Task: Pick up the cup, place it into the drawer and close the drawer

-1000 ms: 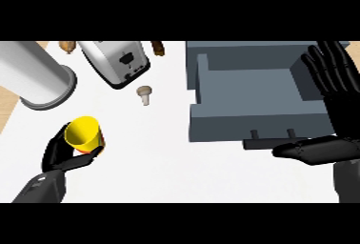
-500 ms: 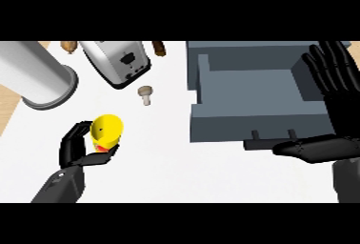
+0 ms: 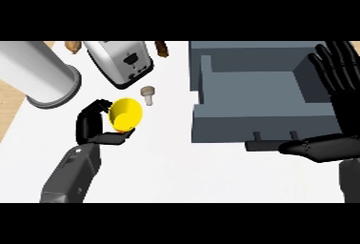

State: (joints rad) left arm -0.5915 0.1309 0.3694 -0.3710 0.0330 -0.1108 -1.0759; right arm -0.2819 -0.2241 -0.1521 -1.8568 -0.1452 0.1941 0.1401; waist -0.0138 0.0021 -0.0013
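The yellow cup (image 3: 126, 115) is lifted off the white counter at the left, with its open mouth facing up. My left hand (image 3: 92, 126) is shut on it, fingers behind and thumb under it. The grey drawer (image 3: 260, 124) stands open at the right, its inside bare. The cup is well left of the drawer's front wall. My right hand (image 3: 342, 83) rests open at the right edge, fingers up, over the drawer's right side.
A large steel cylinder (image 3: 36, 72) lies at the back left. A silver toaster (image 3: 121, 61) stands behind the cup, and a small mushroom-shaped object (image 3: 148, 93) sits just right of it. Two handle stubs (image 3: 275, 136) stick out of the drawer's front.
My left hand has lifted the cup and carried it up and to the right, toward the drawer. The right hand has stayed still.
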